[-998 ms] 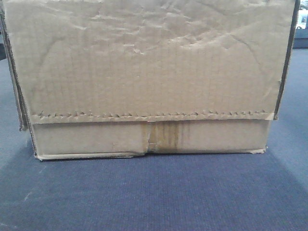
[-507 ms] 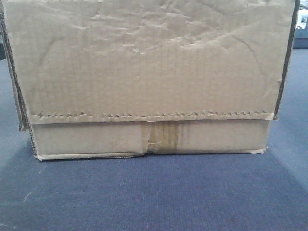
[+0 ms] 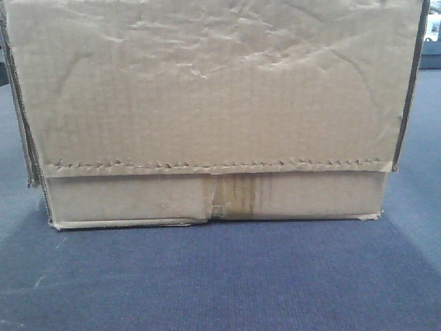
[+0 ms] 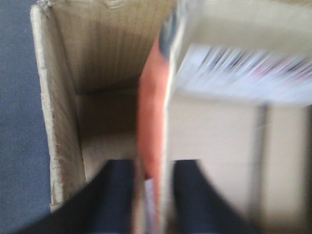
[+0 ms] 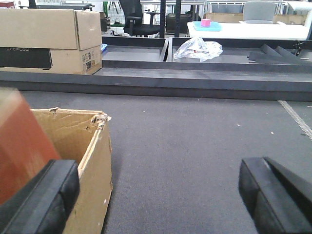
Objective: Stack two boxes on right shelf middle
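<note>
Listener: Carton first, please: where is it?

Describer: Brown corrugated carton [image 3: 207,89] fills nearly all of the front view, standing on blue-grey carpeted floor [image 3: 220,283]. Its face is wrinkled. A serrated strip of paper tape runs across low down, and a stained seam sits at 6 o'clock on that face.

Listener: And from the left wrist?

Describer: That camera looks down into the open carton, with its torn wall at 9 o'clock. The picture is blurred. The left claw [image 4: 153,170] shows two black fingers [image 4: 114,195] rising from 6 o'clock, clamped on a flat package [image 4: 150,97] with an orange side and a white printed label (the print is too smeared to read). The package hangs over the carton's inside.

Listener: The right wrist?

Describer: The right claw [image 5: 158,180] is spread wide, one black finger at 7 o'clock and the other at 5 o'clock, with only carpet between them. The carton's open corner is at 8 o'clock, just beside the nearer finger, and a blurred orange-red shape [image 5: 19,141] sits above it at 9 o'clock. At 11 o'clock, well apart, a printed carton [image 5: 48,39] stands on a low dark platform [image 5: 195,78]. A crumpled clear bag [image 5: 197,48] lies at 12 o'clock.
</note>
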Robot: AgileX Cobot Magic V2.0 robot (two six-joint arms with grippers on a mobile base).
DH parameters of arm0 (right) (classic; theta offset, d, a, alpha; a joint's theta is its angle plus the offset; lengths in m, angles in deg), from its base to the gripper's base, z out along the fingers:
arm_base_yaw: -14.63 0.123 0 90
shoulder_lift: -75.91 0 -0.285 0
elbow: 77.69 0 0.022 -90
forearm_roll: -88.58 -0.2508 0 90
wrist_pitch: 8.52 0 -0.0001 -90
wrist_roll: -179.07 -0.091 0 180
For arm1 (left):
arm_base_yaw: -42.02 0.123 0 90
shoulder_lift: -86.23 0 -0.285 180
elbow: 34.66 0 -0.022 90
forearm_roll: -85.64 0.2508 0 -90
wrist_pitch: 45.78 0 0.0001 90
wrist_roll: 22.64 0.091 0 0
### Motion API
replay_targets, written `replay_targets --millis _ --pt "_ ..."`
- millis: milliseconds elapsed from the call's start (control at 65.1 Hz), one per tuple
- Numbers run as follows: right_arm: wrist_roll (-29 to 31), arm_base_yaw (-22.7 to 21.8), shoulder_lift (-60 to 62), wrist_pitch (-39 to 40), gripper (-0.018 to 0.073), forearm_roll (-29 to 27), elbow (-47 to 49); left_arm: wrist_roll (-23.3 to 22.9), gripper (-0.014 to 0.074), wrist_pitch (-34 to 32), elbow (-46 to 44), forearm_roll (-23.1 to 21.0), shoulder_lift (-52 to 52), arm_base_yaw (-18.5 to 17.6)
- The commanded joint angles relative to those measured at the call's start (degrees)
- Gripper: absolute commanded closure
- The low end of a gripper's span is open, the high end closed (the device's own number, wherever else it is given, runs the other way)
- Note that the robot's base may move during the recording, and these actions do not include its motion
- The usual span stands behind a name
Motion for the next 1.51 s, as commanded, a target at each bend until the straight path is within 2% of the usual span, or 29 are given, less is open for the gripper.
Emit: replay_targets --millis 0,108,138,292,415,461,553,707,814,876,1029,1137,1290,1490 --pt "0.18 0.23 -0.16 0.95 -0.0009 0.46 0.54 -0.65 0.0218 -0.66 -1.46 -0.79 0.39 -0.20" --pt "0.18 0.23 -0.16 1.82 -0.0009 0.46 0.54 -0.65 0.0003 -0.66 -3.51 -1.78 1.06 -0.20" --pt "0.18 0.23 -0.16 1.98 -0.0009 0.46 0.54 -0.65 -0.0027 -0.66 -4.24 -1.80 1.50 -0.20" --pt "0.18 0.23 -0.16 2.03 -0.0009 0.46 0.54 -0.42 -0.0002 1.28 -9.60 -2.07 3.32 -0.20" --pt "0.18 0.23 -0.16 0.39 -0.0009 0.46 0.54 2.22 -0.0002 4.70 -13.94 -0.79 5.23 -0.20" --pt "0.18 0.23 -0.16 -1.24 -0.0009 0.46 1.33 3.50 -0.0002 7.25 -15.75 0.50 6.12 -0.20" --pt "0.18 0.23 -0.52 -4.93 -0.0009 0.46 4.45 4.94 -0.0002 7.32 -17.93 3.65 7.25 0.50" --pt "0.18 0.23 -3.30 -11.45 -0.0009 0.46 12.27 7.66 -0.0002 7.32 -18.09 4.75 9.36 4.32" --pt "0.33 1.85 -6.26 -16.05 -0.0009 0.46 18.45 10.61 -0.0002 7.32 -17.75 4.75 10.79 7.31" --pt "0.33 3.16 -8.54 -19.02 -0.0009 0.46 21.91 12.36 -0.0002 7.32 -16.86 4.75 11.53 8.93" --pt "1.78 6.70 -15.79 -27.21 -0.0009 0.46 29.79 12.60 -0.0002 7.32 -10.47 4.34 13.54 11.86" --pt "2.26 8.62 -21.21 -33.37 -0.0009 0.46 33.87 13.53 -0.0002 7.32 -3.66 3.54 14.45 11.86" --pt "3.55 10.57 -27.28 -40.01 -0.0009 -0.46 36.81 13.67 -0.0002 7.32 4.13 -3.26 14.49 11.56" --pt "3.79 11.10 -33.07 -43.69 -0.0009 -3.25 36.96 13.67 -0.0002 7.32 11.61 -3.56 14.49 8.36"
